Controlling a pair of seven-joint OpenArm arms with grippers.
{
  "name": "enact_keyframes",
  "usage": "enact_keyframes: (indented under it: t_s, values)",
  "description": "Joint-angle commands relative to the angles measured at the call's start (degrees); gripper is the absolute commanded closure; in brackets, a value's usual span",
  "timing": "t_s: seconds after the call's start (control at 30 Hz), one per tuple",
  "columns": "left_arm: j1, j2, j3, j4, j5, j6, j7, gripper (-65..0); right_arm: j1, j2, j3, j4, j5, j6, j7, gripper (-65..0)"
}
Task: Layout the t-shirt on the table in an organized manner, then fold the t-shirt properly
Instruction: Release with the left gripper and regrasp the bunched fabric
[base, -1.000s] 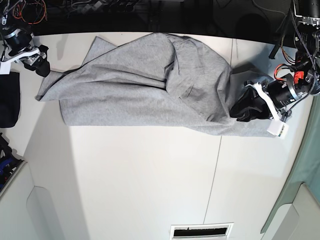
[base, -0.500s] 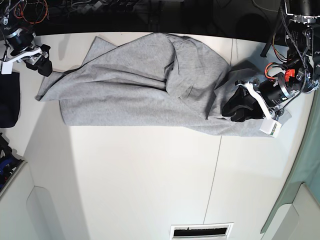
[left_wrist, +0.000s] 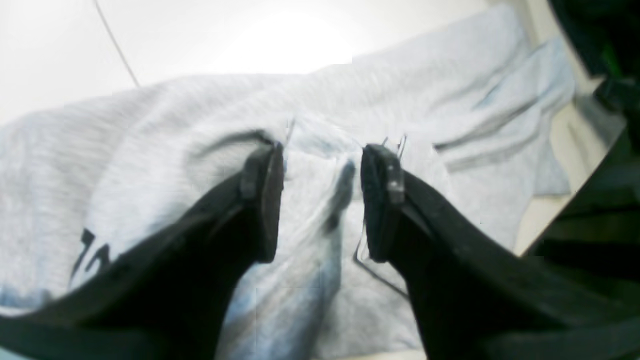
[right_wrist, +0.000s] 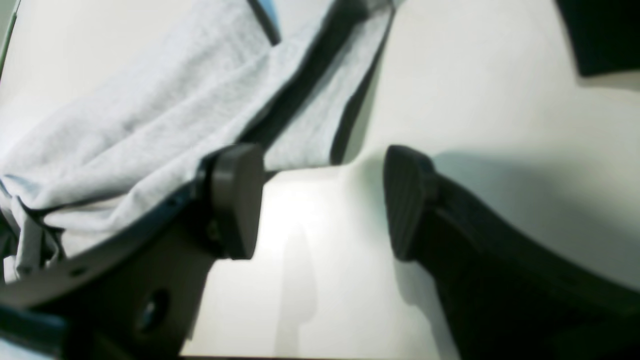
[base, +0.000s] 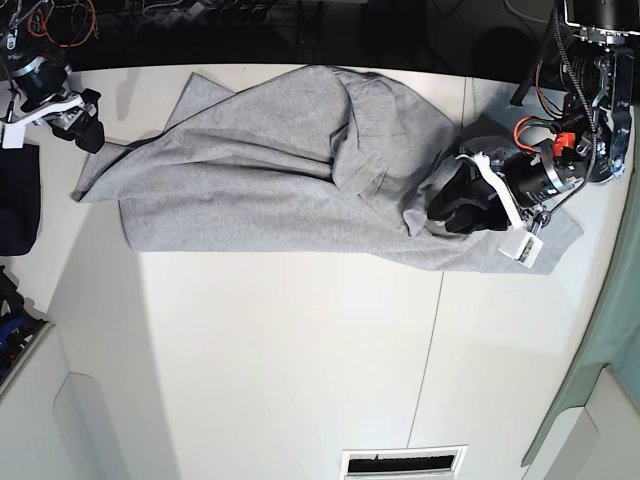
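Most t-shirt (base: 280, 170) lettering hidden; left hand (left_wrist: 322, 200) blurred.

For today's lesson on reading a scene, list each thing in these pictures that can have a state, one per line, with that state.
t-shirt: crumpled and partly folded over itself, lying along the table's far side, not yet laid flat.
left gripper: open, jaws either side of a raised fold of the shirt.
right gripper: open, holding nothing, over bare table beside the shirt's edge.
table: bearing the shirt.
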Motion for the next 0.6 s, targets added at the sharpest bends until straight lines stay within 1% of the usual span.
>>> enact_keyframes:
  t_s: [0.0, 0.07, 0.17, 0.27, 0.37, 0.43, 0.47, 0.5, 0.57]
  values:
    - [-0.63, -0.66, -0.11, 0.81, 0.33, -0.34, -2.32, -28.4, 0.09, 0.74, 0.24, 0.96, 1.09, 0.61, 1.07, -37.7]
    - [-0.66, -0.68, -0.07, 0.81, 3.17, -0.34, -4.13, -28.4, 0.07, 0.74, 0.24, 0.96, 1.09, 0.61, 1.07, -37.7]
    - [-0.63, -0.68, 0.44, 0.81, 5.60, -0.34, -4.33, -28.5, 0.07, 0.74, 0.24, 0.96, 1.09, 0.61, 1.07, -37.7]
    - [-0.63, -0.68, 2.97, 0.81, 9.62, -0.34, -4.83, -28.5, 0.07, 0.76, 0.24, 0.94, 1.09, 0.61, 1.07, -37.7]
    - [-0.63, -0.68, 6.71, 0.81, 15.02, -0.34, -8.04, -28.4, 0.09, 0.74, 0.24, 0.94, 1.09, 0.61, 1.09, -37.7]
    - [-0.63, -0.68, 8.55, 0.81, 16.96, -0.34, -10.34, -28.2, 0.09, 0.74, 0.24, 0.94, 1.09, 0.59, 1.07, -37.7]
    - [-0.66, -0.68, 8.98, 0.81, 17.05, -0.02, -11.08, -26.2, 0.07, 0.74, 0.24, 0.94, 1.09, 0.59, 1.07, -37.7]
    - [-0.66, -0.66, 9.14, 0.81, 17.03, 0.59, -11.54, -21.1, 0.07, 0.74, 0.24, 0.92, 1.05, 0.59, 1.07, -37.7]
    - [-0.76, -0.68, 9.11, 0.81, 17.00, 0.68, -11.82, -6.6, 0.09, 0.74, 0.24, 0.61, 0.44, 0.59, 1.07, -37.7]
